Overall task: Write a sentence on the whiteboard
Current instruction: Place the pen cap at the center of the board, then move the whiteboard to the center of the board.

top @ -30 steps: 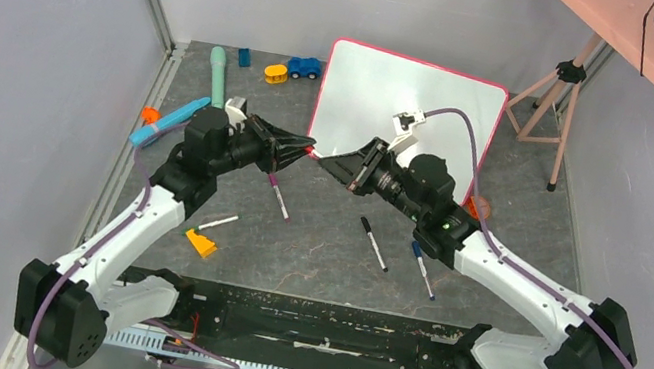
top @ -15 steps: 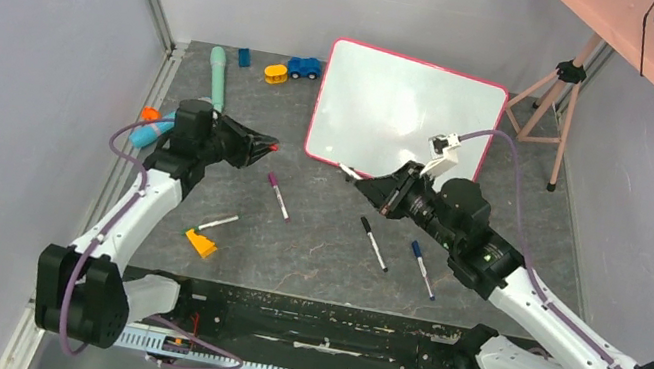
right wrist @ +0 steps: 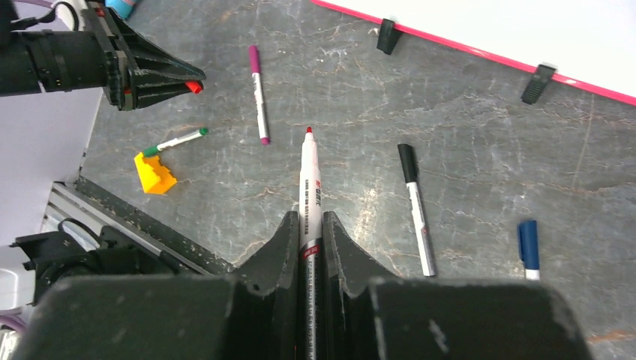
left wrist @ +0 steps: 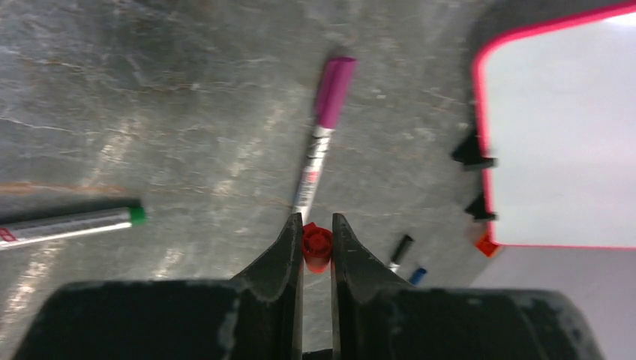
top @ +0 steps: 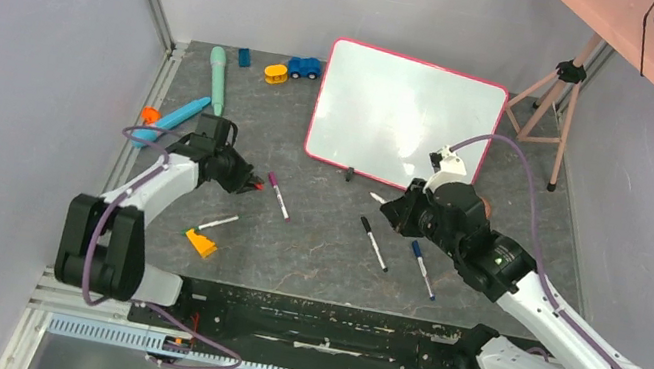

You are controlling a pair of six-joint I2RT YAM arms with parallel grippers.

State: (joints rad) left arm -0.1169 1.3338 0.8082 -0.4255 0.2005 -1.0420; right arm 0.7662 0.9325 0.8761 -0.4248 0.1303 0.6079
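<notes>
We are clamping marker (right wrist: 308, 169) in right gripper (right wrist: 310, 216), cap (left wrist: 316, 246) in left gripper (left wrist: 317, 219); planning square, light tip contact on whiteboard (top: 406, 117)

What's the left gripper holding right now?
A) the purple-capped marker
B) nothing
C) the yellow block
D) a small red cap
D: in the left wrist view the left gripper is closed on a small red cap, while the purple-capped marker lies loose beyond it.
</notes>
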